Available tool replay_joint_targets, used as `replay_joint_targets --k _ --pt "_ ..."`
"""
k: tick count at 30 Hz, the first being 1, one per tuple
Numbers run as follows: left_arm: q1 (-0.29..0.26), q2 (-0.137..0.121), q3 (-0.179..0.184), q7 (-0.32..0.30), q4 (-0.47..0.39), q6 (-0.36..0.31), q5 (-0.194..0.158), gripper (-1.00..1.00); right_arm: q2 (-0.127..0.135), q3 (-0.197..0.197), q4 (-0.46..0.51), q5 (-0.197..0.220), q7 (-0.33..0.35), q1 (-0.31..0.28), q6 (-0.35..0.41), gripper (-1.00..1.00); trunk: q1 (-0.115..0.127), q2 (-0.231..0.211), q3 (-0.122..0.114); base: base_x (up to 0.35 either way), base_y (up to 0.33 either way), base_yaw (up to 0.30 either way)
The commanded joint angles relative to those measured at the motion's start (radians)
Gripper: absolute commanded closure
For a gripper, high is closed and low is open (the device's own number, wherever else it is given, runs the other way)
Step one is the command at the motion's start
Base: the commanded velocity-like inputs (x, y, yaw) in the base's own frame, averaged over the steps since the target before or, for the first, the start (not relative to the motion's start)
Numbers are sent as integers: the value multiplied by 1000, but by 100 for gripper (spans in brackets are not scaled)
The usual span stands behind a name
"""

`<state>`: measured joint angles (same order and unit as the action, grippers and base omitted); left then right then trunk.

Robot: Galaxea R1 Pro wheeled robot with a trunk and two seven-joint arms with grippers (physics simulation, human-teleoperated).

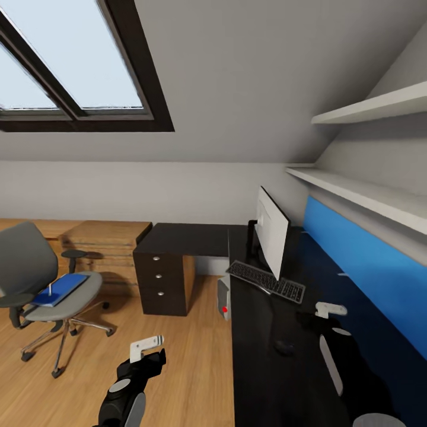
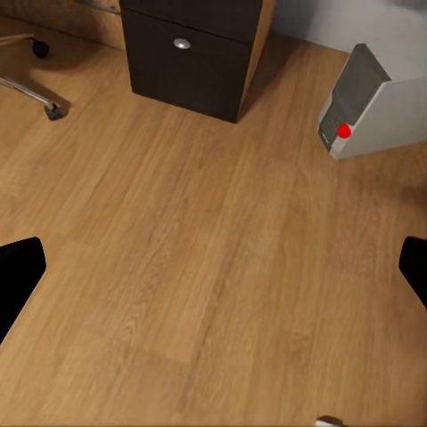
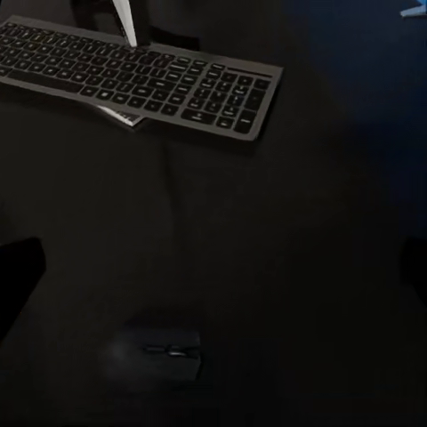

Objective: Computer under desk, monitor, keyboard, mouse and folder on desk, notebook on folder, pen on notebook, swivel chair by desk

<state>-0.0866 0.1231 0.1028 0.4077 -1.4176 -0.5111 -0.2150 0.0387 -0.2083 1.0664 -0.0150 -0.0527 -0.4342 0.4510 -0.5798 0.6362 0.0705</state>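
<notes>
Head view: long L-shaped glossy black surface [image 1: 279, 379] with white legs runs along the right wall, black drawer unit with round silver knobs [image 1: 163, 276] at its far corner. Wide flat monitor with white back [image 1: 271, 230] stands upright on the surface; slim keyboard with dark grey keys in a silver-grey frame [image 1: 265, 280] lies just in front of it, one end resting on something thin, slightly tilted. Dark mouse [image 1: 284, 347] sits on the surface nearer the robot, apart from the keyboard. Small silver-grey tower computer with a red button [image 1: 223, 298] stands on the light wood floor [image 1: 178, 367] at the surface's edge, beside the drawer unit. Grey swivel chair with chrome star base [image 1: 35, 279] is well apart to the left; flat bright-blue folder [image 1: 60, 289] lies on its seat, with a small thin item on top, too small to identify. Left claw [image 1: 144, 350] hangs over bare floor, fingers wide apart, holding nothing. Right claw [image 1: 328, 310] hovers above the surface over the mouse, fingers spread, empty.
</notes>
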Motion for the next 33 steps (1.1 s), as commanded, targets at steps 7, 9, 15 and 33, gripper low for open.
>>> replay_joint_targets --k 7,9,15,33 --pt "-1 0 1 10 -1 -2 -11 -100 5 13 -513 -21 -2 -287 -190 -100 -1 2 2 32 -15 0" --pt "-1 0 1 10 -3 -1 -11 -100 10 14 -687 -49 -4 -380 -282 -100 -1 2 2 6 -3 0" --pt "-1 1 2 5 -48 -3 -16 -100 11 12 -914 -121 -7 -535 -404 -100 -1 2 2 2 -1 0" --pt "-1 3 -1 18 -200 -12 -199 -100 -6 6 -931 -120 -10 -548 -268 -100 -12 23 11 0 0 0"
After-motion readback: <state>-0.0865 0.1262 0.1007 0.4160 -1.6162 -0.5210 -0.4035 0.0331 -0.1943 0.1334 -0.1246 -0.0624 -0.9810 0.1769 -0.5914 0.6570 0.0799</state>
